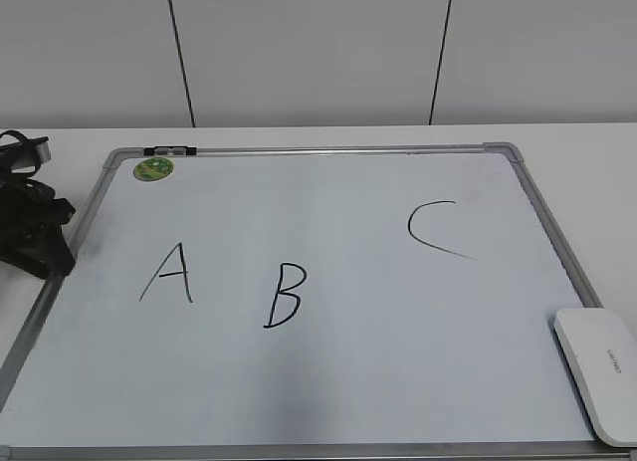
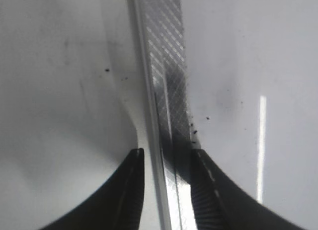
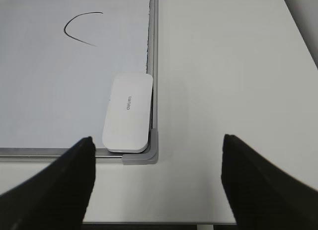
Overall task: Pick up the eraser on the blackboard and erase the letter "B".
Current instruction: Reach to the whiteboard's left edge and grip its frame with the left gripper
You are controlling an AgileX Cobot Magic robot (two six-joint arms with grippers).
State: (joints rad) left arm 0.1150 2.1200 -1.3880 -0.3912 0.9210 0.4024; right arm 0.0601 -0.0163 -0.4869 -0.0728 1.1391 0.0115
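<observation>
The blackboard (image 1: 398, 312) is a white board with a grey frame, lying flat on the table. The black letter "B" (image 1: 285, 296) is at its lower middle. The white eraser (image 1: 597, 373) lies on the board's near right corner, and it also shows in the right wrist view (image 3: 127, 113). My right gripper (image 3: 158, 139) is open wide and empty, above the table just in front of that corner, with the eraser ahead and to its left. My left gripper (image 1: 45, 247) is at the board's left edge. Its jaws (image 2: 167, 155) are closed on the metal frame (image 2: 166, 66).
The letter "A" (image 1: 169, 274) is left of the B. The letter "C" (image 1: 438, 230) is at the upper right and also shows in the right wrist view (image 3: 79, 27). A round green magnet (image 1: 153, 167) sits in the far left corner. White table (image 3: 223, 66) lies right of the board.
</observation>
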